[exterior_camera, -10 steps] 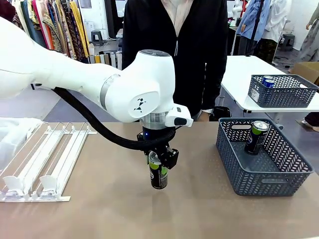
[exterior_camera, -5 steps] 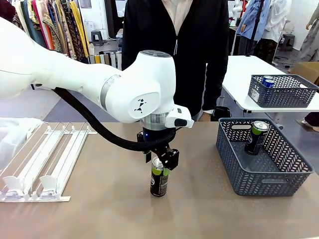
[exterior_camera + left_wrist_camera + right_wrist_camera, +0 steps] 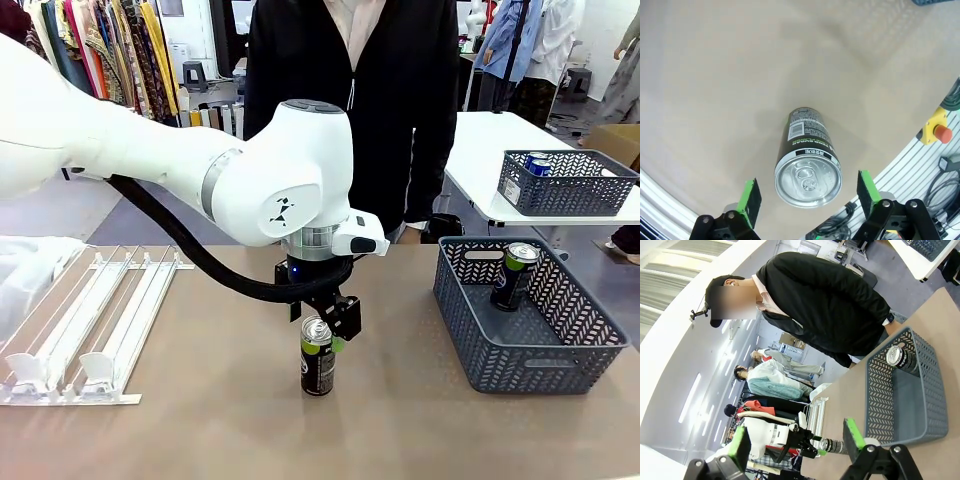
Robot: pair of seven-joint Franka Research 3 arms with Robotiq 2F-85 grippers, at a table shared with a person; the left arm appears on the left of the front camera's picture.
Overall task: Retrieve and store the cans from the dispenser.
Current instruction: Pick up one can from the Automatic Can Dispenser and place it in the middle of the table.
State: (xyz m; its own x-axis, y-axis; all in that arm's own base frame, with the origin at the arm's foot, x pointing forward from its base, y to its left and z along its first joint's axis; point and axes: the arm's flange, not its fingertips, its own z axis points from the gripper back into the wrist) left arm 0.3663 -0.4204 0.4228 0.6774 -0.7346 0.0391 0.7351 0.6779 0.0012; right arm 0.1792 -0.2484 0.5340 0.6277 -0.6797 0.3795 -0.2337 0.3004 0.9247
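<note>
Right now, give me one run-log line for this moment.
left gripper: open, above dark can | can: upright on table, released | basket: one can inside | right gripper: open, empty

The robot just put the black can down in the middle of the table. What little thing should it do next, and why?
Probably lift the left tool straight up and away. Its green pads stand wide apart on either side of the dark can, touching nothing, and the can stands upright on the table by itself. The right tool is open, and the grey basket sits on that side, so it could take over.
</note>
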